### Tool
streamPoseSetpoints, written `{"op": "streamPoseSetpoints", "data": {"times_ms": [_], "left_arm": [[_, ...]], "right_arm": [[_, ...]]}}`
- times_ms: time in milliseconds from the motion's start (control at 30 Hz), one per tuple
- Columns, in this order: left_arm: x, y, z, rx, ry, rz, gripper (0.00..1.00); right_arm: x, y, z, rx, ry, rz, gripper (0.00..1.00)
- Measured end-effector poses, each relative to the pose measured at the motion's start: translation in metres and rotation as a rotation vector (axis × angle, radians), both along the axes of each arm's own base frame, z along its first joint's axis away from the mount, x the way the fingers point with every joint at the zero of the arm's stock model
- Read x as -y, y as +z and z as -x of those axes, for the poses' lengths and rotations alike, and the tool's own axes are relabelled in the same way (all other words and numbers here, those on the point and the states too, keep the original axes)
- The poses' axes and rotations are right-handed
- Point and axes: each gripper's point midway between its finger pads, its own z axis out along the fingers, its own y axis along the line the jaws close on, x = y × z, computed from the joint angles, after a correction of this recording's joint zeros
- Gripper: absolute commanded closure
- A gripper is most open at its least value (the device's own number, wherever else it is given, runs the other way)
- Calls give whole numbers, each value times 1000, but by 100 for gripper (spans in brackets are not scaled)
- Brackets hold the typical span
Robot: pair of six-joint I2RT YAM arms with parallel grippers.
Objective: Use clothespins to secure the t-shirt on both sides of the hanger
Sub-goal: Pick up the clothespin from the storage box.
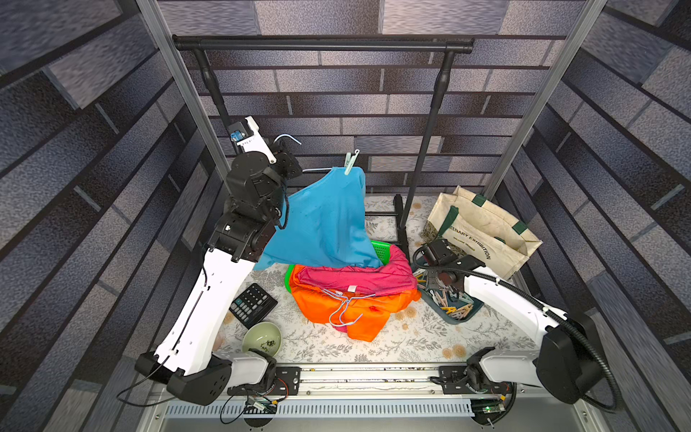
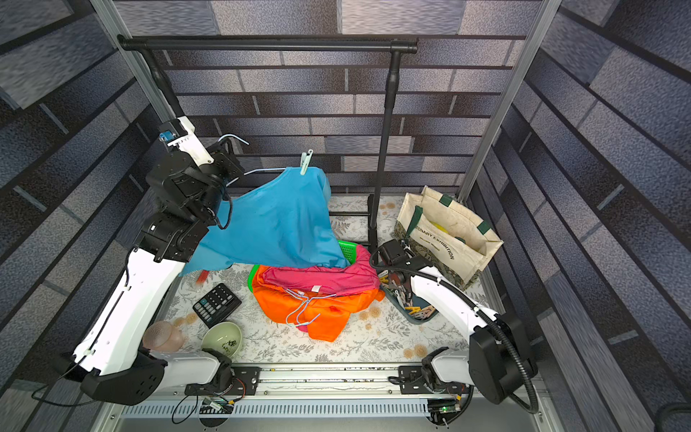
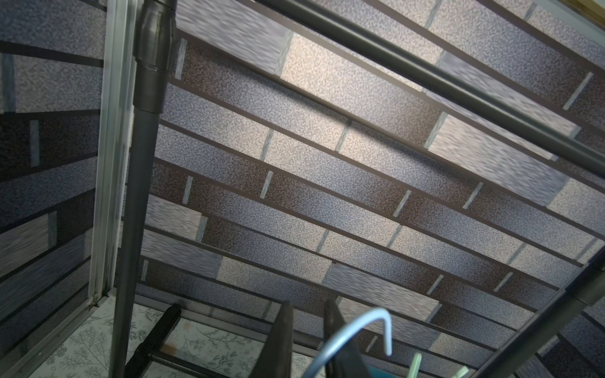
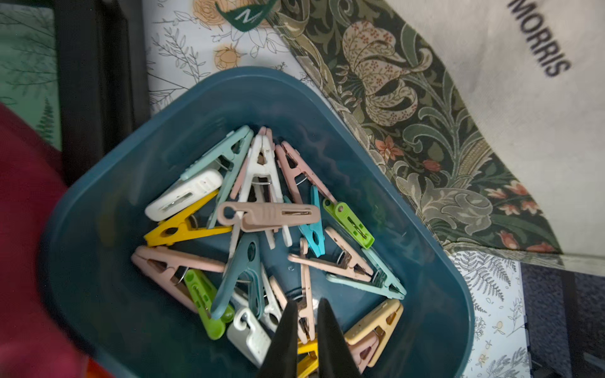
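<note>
- left arm [image 1: 209,299]: reared steeply from its base at 7 o'clock. The wrist is high at 10 o'clock, below the black metal garment rail [image 1: 321,45].
- left gripper [image 3: 308,306]: jaws drawn close on the neck of the light blue wire hanger [image 3: 389,333]. The hook juts past the fingers, clear of the rail.
- blue t-shirt [image 1: 325,220]: draped from that hanger, in the air between centre and 12 o'clock. Its lower edge reaches the basket; contact cannot be told.
- mint green clothespin [image 1: 350,162]: clipped upright on the shirt's shoulder, on the side away from the left gripper.
- right arm [image 1: 501,295]: stretched low from 5 o'clock toward 3 o'clock, wrist tipped down over the tray.
- right gripper [image 4: 307,301]: jaws empty, held above the heap of clothespins.
- dark teal plastic tray [image 4: 108,209], 3 o'clock: holds loose clothespins [image 4: 262,212] in peach, white, mint, yellow, lime and turquoise, all jumbled.
- green plastic basket [image 1: 379,250], centre: a pink garment [image 1: 355,275] lies over an orange garment [image 1: 336,310], both spilling past the rim. A second wire hanger [image 1: 347,299] lies on top.
- cream canvas tote bag [image 1: 482,228], 2 o'clock: just beside the tray. Something yellow sits inside, too hidden to identify.
- pale green bowl [image 1: 261,338], 7 o'clock: dark flecks at the bottom.
</note>
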Motion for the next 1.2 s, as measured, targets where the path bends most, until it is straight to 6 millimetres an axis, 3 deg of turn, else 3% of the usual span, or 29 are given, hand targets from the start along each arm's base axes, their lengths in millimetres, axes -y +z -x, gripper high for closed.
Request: {"op": "streamPoseSetpoints", "data": {"times_ms": [67, 100, 333, 867, 1000, 1200], "left_arm": [[3, -1, 0, -5, -25, -10, 92], [4, -1, -1, -7, -34, -9, 100], [6, -8, -4, -21, -62, -11, 100], [9, -33, -2, -77, -94, 40, 100], [7, -35, 2, -78, -95, 52, 100], [7, -36, 3, -80, -96, 65, 100]], "right_arm": [[3, -6, -3, -14, -16, -4, 86], [3, -11, -5, -23, -18, -4, 86], [-2, -45, -9, -126, -16, 2, 89], [-1, -37, -16, -97, -3, -17, 87], [-4, -41, -26, -113, 9, -1, 72], [-12, -47, -41, -117, 32, -3, 68]]}}
